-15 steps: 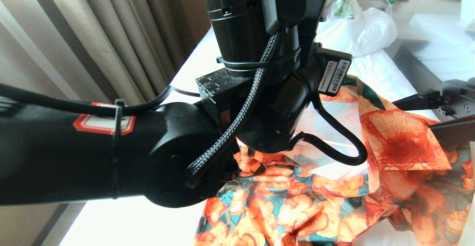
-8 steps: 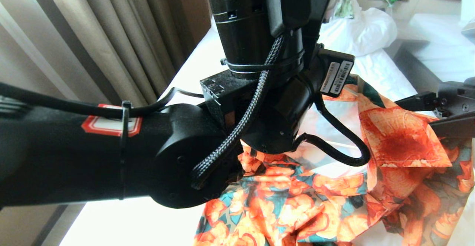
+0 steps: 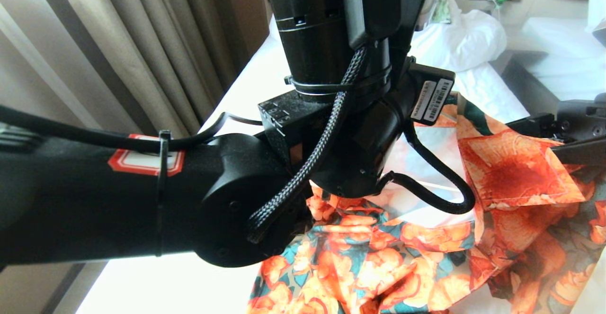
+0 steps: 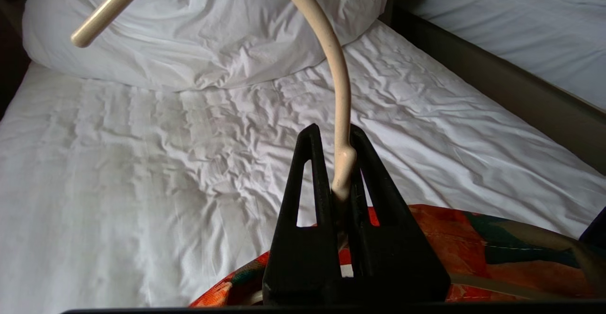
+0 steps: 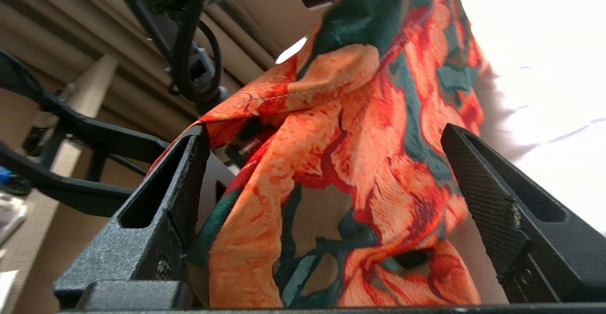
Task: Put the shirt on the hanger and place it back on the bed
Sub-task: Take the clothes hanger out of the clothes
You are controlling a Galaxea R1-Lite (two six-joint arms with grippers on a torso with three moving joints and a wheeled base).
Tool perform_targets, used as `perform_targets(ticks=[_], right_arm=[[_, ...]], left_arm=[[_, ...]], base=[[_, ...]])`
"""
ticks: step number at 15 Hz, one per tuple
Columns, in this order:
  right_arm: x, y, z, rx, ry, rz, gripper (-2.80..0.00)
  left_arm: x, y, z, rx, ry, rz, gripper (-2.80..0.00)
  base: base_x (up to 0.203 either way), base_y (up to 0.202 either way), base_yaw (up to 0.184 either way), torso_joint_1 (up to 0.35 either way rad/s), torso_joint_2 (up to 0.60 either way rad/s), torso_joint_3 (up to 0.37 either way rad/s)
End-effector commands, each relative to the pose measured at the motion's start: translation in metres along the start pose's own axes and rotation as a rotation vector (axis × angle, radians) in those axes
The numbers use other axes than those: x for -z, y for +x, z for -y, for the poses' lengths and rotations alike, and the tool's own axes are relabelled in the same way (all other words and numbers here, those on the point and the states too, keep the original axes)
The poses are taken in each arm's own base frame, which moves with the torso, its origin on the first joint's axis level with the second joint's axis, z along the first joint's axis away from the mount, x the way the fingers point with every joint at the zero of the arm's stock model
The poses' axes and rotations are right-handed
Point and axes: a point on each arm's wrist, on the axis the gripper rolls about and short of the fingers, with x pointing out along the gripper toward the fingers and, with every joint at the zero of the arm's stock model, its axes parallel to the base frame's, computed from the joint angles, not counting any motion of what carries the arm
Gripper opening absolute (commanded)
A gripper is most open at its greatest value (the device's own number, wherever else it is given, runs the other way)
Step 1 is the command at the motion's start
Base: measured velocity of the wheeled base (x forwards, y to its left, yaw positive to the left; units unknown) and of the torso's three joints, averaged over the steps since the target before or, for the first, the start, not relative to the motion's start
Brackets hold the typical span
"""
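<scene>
Head view: left hand (image 4: 337, 162) still clamps hanger (image 4: 342, 115); shirt (image 3: 516, 181) shifted slightly by right gripper.

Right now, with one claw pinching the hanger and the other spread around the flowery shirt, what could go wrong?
The left gripper holds the hanger only by the thin neck of its hook, so the hanger might twist or slip under the shirt's weight.

The right gripper is open, with the shirt bunched between its fingers; closing here may catch several folds.

In the head view the left arm hides much of the shirt.
</scene>
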Motion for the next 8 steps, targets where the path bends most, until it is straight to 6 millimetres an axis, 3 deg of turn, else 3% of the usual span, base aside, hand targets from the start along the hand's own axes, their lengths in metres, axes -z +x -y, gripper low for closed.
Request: perform_targets(ticks=[1, 8], right_arm=[[0.0019, 0.0036, 0.0051, -0.039, 0.022, 0.011, 0.0], [0.0007, 0.0049, 0.0108, -0.159, 0.081, 0.081, 0.0]], left_arm=[[-0.0023, -0.0014, -0.0001, -0.002, -0.003, 0.006, -2.8], [0.0005, -0.0003, 0.0023, 0.004, -0.002, 0.002, -2.8]], base=[[0.0, 0.0, 0.0, 0.0, 0.0, 0.0], [0.0, 0.0, 0.0, 0.0, 0.0, 0.0]])
